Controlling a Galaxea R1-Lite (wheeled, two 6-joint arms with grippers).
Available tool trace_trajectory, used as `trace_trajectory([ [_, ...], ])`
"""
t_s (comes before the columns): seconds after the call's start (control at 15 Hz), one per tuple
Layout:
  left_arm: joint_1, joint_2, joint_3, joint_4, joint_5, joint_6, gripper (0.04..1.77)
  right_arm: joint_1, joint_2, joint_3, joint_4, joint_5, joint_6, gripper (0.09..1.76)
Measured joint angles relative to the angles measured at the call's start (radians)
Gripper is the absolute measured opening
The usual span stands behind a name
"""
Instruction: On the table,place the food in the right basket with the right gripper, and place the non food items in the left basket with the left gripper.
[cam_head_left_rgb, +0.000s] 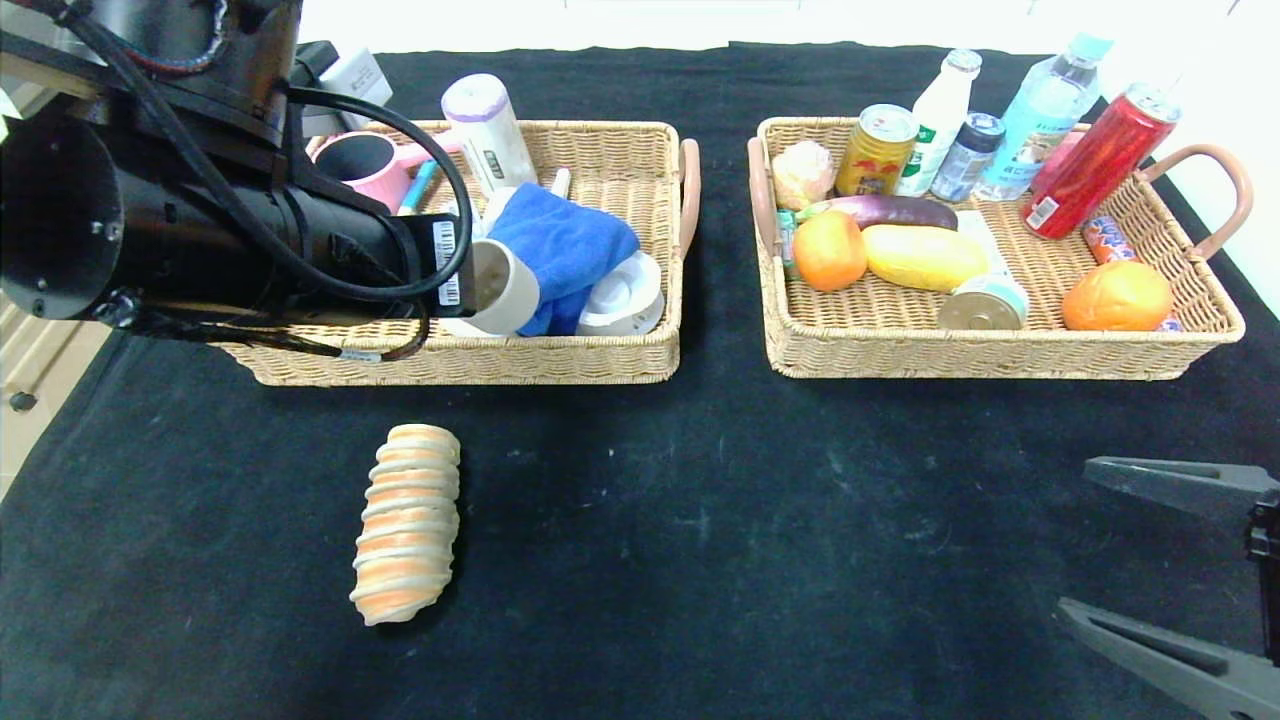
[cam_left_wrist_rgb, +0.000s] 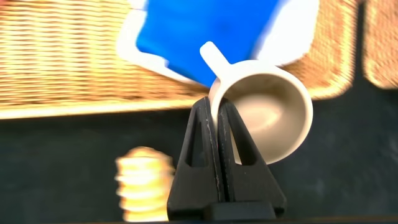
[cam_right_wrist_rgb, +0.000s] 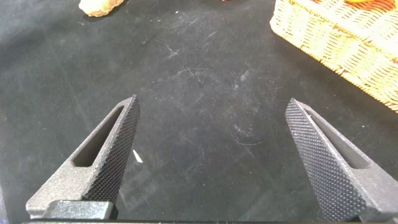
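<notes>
My left gripper (cam_left_wrist_rgb: 217, 107) is shut on the rim of the cream cup (cam_left_wrist_rgb: 267, 115), holding it tilted over the front part of the left basket (cam_head_left_rgb: 460, 360). The cup also shows in the head view (cam_head_left_rgb: 505, 288), next to the blue cloth (cam_head_left_rgb: 565, 250) lying in that basket. The striped bread roll (cam_head_left_rgb: 407, 520) lies on the black table (cam_head_left_rgb: 700, 500), in front of the left basket. The orange (cam_head_left_rgb: 829, 249), yellow fruit (cam_head_left_rgb: 925, 256) and tin (cam_head_left_rgb: 985, 303) lie in the right basket (cam_head_left_rgb: 1000, 355). My right gripper (cam_head_left_rgb: 1100, 540) is open and empty, low over the table at the front right.
The left basket also holds a pink mug (cam_head_left_rgb: 360, 160), a white bottle (cam_head_left_rgb: 490, 130) and a white lid (cam_head_left_rgb: 625, 295). The right basket holds bottles, cans, an aubergine (cam_head_left_rgb: 890, 210) and a second orange fruit (cam_head_left_rgb: 1117, 296). The table's left edge is near my left arm.
</notes>
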Motion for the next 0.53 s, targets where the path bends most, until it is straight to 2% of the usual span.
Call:
trace_trajectory([
  [0.27, 0.119, -0.004, 0.001, -0.065, -0.039, 0.017, 0.12, 0.0, 0.0, 0.0, -0.001, -0.001, 0.0, 1.71],
  [0.53, 0.209, 0.002, 0.002, -0.111, -0.063, 0.025, 0.12, 0.0, -0.001, 0.0, -0.001, -0.001, 0.0, 1.71],
])
